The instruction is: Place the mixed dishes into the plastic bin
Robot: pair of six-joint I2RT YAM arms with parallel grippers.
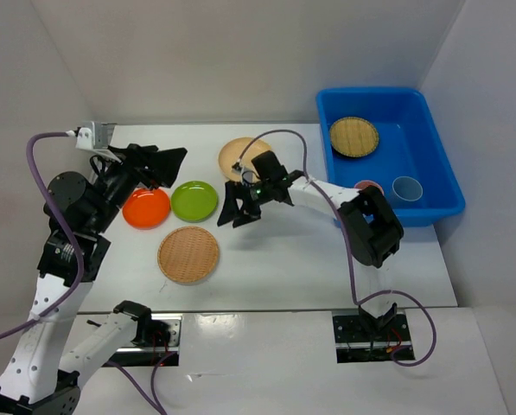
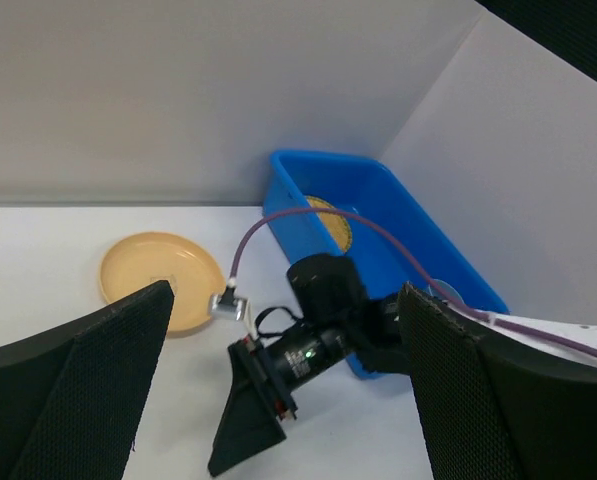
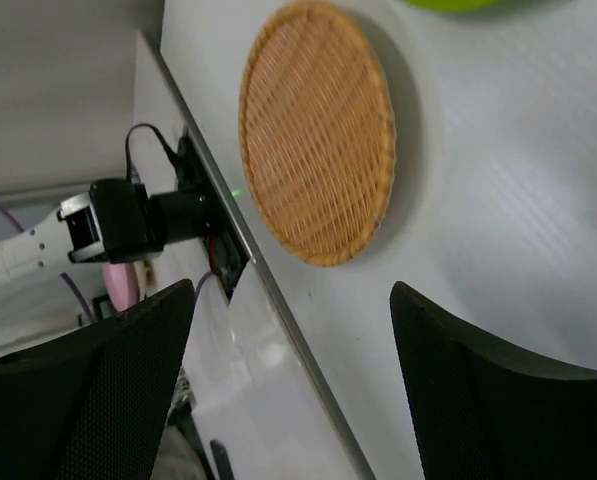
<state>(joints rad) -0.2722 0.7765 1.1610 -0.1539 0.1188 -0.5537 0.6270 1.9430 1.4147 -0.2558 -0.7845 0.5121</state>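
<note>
The blue plastic bin [image 1: 437,177] stands at the far right and holds a tan woven plate [image 1: 353,136], a pink cup [image 1: 368,186] and a blue cup [image 1: 406,188]. On the table lie a beige plate [image 1: 240,156], a lime green plate [image 1: 194,201], an orange plate [image 1: 146,207] and a second woven plate [image 1: 188,254]. The black bowl is out of view. My left gripper [image 1: 173,166] is open and empty above the orange plate's far side. My right gripper [image 1: 235,214] is open and empty, between the green, beige and woven plates. The right wrist view shows that woven plate [image 3: 318,130] ahead.
The left wrist view shows the beige plate [image 2: 161,278], the bin [image 2: 398,215] and my right gripper [image 2: 253,420] between my own fingers [image 2: 68,400]. White walls enclose the table at the back and both sides. The arm bases and purple cables sit at the near edge.
</note>
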